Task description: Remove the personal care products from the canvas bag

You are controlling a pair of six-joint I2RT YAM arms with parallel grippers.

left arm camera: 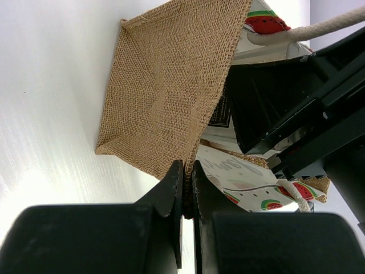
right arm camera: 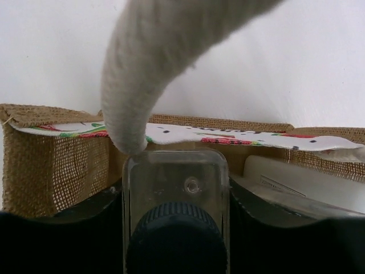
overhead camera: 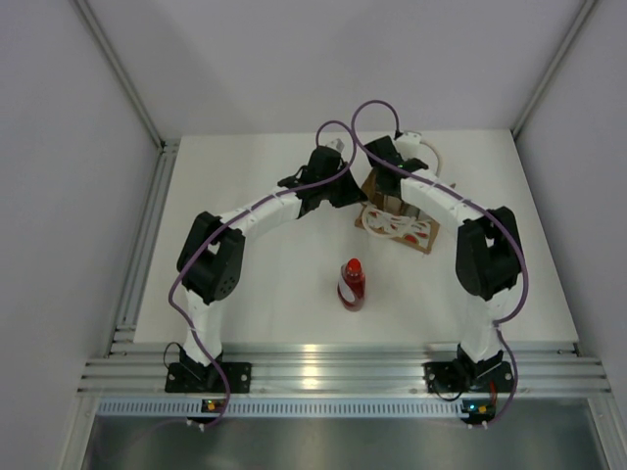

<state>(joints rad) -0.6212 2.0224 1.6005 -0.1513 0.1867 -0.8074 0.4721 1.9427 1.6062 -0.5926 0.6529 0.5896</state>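
at the far middle of the white table (overhead camera: 255, 284): small tan burlap canvas bag (overhead camera: 407, 233), boxy, with cream rope handles (overhead camera: 377, 223) and red-and-white watermelon print on its side.

clamped on a corner seam of the bag's woven side wall (left arm camera: 165, 85) with the left gripper (left arm camera: 185, 174), fingers pressed flat together, nothing but fabric between them.

reaching into the bag's open top with the right gripper (right arm camera: 175, 197): black fingers (right arm camera: 80, 228) partly spread, straddling a clear-whitish bottle (right arm camera: 175, 171) with a dark ribbed cap, close against both its sides; cannot tell whether actually squeezing it. hanging blurred across that wrist view, one thick rope handle. just right of the straddled bottle, inside the bag, a second whitish flat-sided container (right arm camera: 302, 182).

outside the bag, upright on the table nearer the arm bases, well apart from the bag: red bottle (overhead camera: 352, 284) with red cap, touched by neither gripper.
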